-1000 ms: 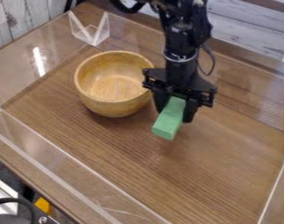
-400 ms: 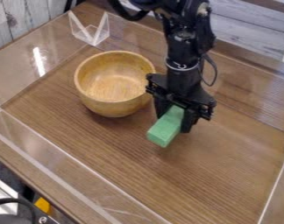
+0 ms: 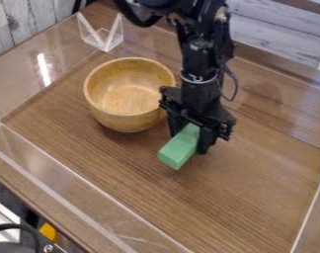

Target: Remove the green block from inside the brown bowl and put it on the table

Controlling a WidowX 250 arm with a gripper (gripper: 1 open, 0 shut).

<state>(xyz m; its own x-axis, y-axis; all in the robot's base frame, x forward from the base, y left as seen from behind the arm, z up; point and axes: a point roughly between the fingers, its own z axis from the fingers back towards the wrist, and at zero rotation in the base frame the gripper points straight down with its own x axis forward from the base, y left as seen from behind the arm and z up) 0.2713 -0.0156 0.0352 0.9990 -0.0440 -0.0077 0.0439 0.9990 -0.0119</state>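
The green block (image 3: pixel 179 150) hangs tilted between the fingers of my gripper (image 3: pixel 194 128), which points straight down and is shut on the block's upper end. The block's lower end is close to the table (image 3: pixel 255 188); I cannot tell whether it touches. The brown bowl (image 3: pixel 127 94) stands just left of the gripper, and nothing lies inside it. The black arm rises behind the gripper toward the top of the view.
Clear plastic walls (image 3: pixel 70 183) run along the table's edges. A clear plastic folded piece (image 3: pixel 101 33) stands at the back left. Bare wood lies to the right of the gripper and in front of it.
The wrist has rolled a little, so the green block's lower end has swung toward the left and front. The gripper keeps hold of the block and the bowl has not moved.
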